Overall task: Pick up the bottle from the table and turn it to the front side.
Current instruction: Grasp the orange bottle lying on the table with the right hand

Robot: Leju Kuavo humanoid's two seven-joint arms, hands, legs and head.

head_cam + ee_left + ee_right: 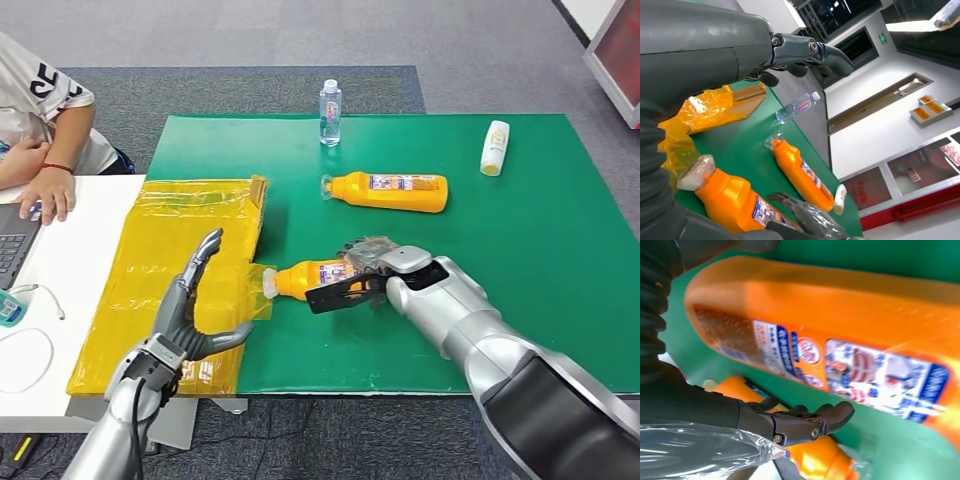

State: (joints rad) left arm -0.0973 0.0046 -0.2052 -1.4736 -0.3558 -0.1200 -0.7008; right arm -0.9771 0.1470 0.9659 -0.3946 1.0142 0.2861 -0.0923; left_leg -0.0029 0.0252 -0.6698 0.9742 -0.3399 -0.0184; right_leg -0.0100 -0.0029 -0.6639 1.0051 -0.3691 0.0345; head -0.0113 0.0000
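Observation:
An orange bottle point(306, 277) with a clear cap lies on its side on the green mat point(528, 250), cap toward the yellow bag. My right hand point(364, 270) is open around its body, fingers stretched out clear of it and the dark thumb along the near side. The right wrist view has that bottle point(817, 462) beside the fingers point(810, 421). From the left wrist it appears close by point(734, 200). My left hand point(192, 312) hovers open over the yellow bag, fingers spread, holding nothing.
A second orange bottle point(389, 190) lies farther back on the mat. A clear water bottle point(330, 112) stands at the far edge, a small white bottle point(494, 147) lies far right. The yellow plastic bag point(166, 250) covers the mat's left end. A person point(45, 150) sits at a laptop, far left.

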